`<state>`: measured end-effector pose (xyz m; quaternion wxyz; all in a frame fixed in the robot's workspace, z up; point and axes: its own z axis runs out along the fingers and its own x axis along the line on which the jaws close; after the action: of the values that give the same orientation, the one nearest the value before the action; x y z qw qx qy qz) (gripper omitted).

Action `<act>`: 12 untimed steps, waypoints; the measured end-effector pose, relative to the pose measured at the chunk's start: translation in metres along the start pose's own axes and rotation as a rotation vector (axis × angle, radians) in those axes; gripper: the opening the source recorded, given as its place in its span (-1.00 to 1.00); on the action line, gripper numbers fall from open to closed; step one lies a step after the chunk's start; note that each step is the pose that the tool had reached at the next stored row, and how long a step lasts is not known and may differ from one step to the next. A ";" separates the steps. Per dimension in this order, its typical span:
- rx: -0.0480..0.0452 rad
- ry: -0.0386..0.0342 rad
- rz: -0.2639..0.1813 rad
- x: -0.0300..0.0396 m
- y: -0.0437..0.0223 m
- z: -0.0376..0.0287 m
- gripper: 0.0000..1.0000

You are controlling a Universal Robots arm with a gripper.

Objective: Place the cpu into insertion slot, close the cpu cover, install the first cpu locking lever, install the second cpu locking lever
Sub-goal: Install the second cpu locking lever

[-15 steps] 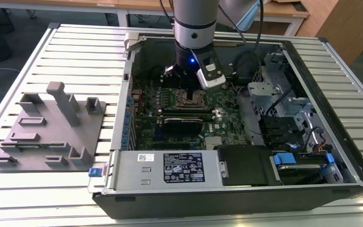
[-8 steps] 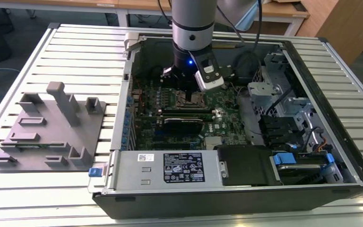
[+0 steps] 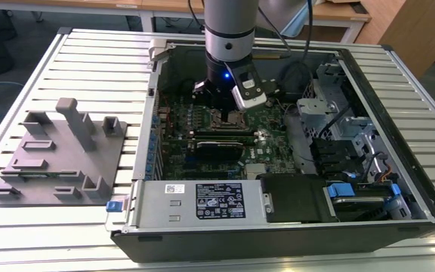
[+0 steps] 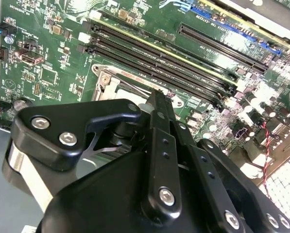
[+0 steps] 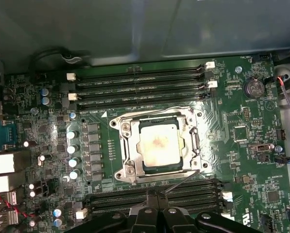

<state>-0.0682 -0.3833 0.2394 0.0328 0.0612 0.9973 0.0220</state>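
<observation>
The cpu (image 5: pixel 158 144) sits in the insertion slot (image 5: pixel 130 145) on the green board (image 5: pixel 242 160), with the cpu cover (image 5: pixel 157 116) closed around it. A thin wire lever (image 5: pixel 181 182) angles out from the socket's corner toward the pincer (image 5: pixel 157 206), whose fingers appear pressed together just beside it. If the lever slips loose, it may spring up and the cover won't lock.

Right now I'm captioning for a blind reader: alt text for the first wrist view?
A silvery cpu sits in its socket under the metal cpu cover, on a green circuit board. Long black memory slots flank it; the black gripper hangs at the picture's edge.
</observation>
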 end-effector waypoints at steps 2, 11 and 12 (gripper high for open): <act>-0.0001 0.0000 0.000 0.0000 0.0000 0.0001 -0.80; -0.0003 -0.0002 0.000 0.0050 -0.0008 0.0048 -0.80; -0.0002 -0.0001 0.000 0.0055 -0.0010 0.0063 -0.80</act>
<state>-0.0733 -0.3834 0.2327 0.0329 0.0612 0.9973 0.0221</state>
